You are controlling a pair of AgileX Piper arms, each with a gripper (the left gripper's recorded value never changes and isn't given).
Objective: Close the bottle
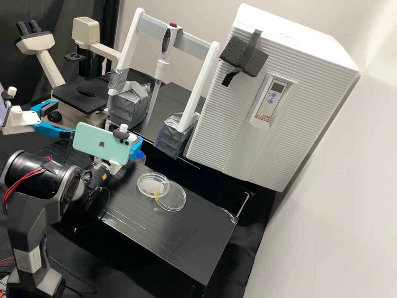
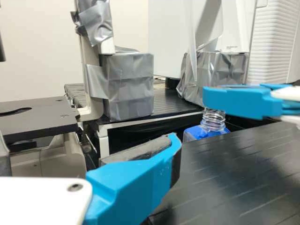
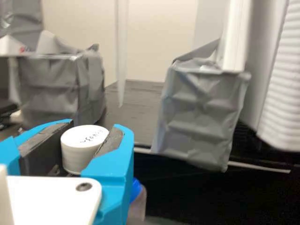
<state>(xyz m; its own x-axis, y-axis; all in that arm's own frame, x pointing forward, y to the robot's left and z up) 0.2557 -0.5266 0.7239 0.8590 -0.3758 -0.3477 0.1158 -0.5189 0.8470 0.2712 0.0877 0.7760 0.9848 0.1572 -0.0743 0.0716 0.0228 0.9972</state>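
A clear bottle (image 2: 212,123) with a bare threaded neck and a blue label stands at the bench's far edge, in front of a taped grey block. My right gripper (image 3: 85,146) is shut on a white cap (image 3: 83,140) and hovers just above the bottle's mouth; the cap is not touching the threads. From the side, the right gripper (image 2: 234,100) reaches in over the neck. In the high view it (image 1: 137,148) sits behind a teal phone. My left gripper (image 1: 47,120) is open and holds nothing, off to the left by the microscope; one of its fingers (image 2: 140,173) is in the foreground.
Two clear petri dishes (image 1: 162,190) lie mid-bench. A pipette (image 1: 159,78) hangs from a white stand with taped grey feet (image 1: 173,134). A large white machine (image 1: 269,95) stands to the right, and a microscope (image 1: 62,82) at the back left.
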